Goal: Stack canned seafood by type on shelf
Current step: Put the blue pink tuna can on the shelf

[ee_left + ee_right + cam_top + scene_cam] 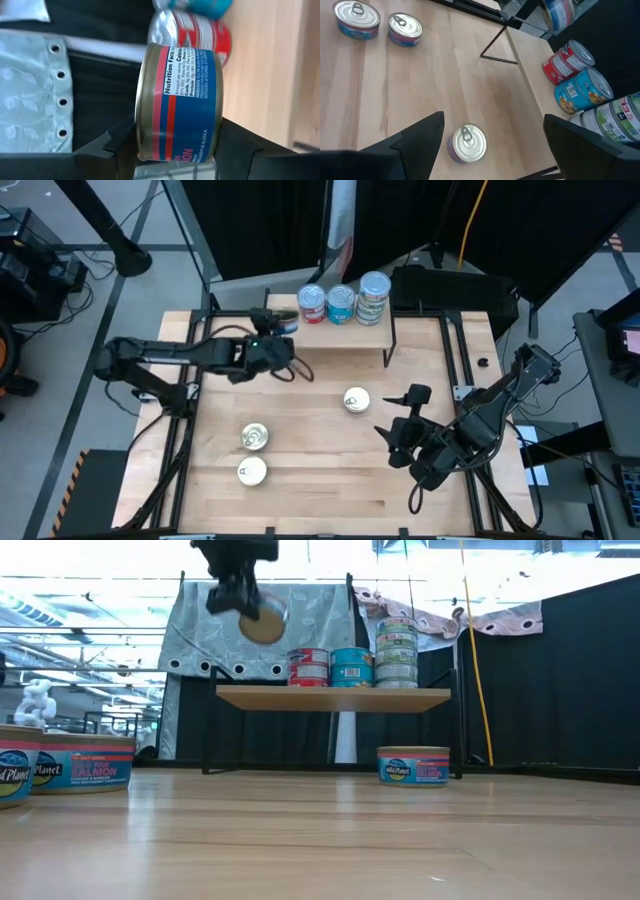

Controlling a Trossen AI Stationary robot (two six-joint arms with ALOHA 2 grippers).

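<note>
My left gripper (283, 328) hangs above the left end of the shelf (345, 338), shut on a blue and red can (177, 102) that also shows high in the low view (265, 620). On the shelf stand a stack of two red cans (312, 303), a stack of two teal cans (341, 303) and a stack of green cans (373, 297), all on their bases. My right gripper (492, 135) is open above the table, right of a loose can (467, 143) that rests on its base. Two more cans (255, 437) (251, 471) sit at the near left. My left gripper pinches the can between its two fingers, one finger (120, 145) on one flat end (141, 115) and the other finger on the opposite flat end. The can is lifted clear, turned on its edge above the shelf's left end.
The shelf's black legs (388, 345) stand on the wooden table (320, 500). Bare wood lies between the loose cans and the near edge. In the low view a can (413, 765) shows below the shelf top, and two cans (85, 762) stand at the left.
</note>
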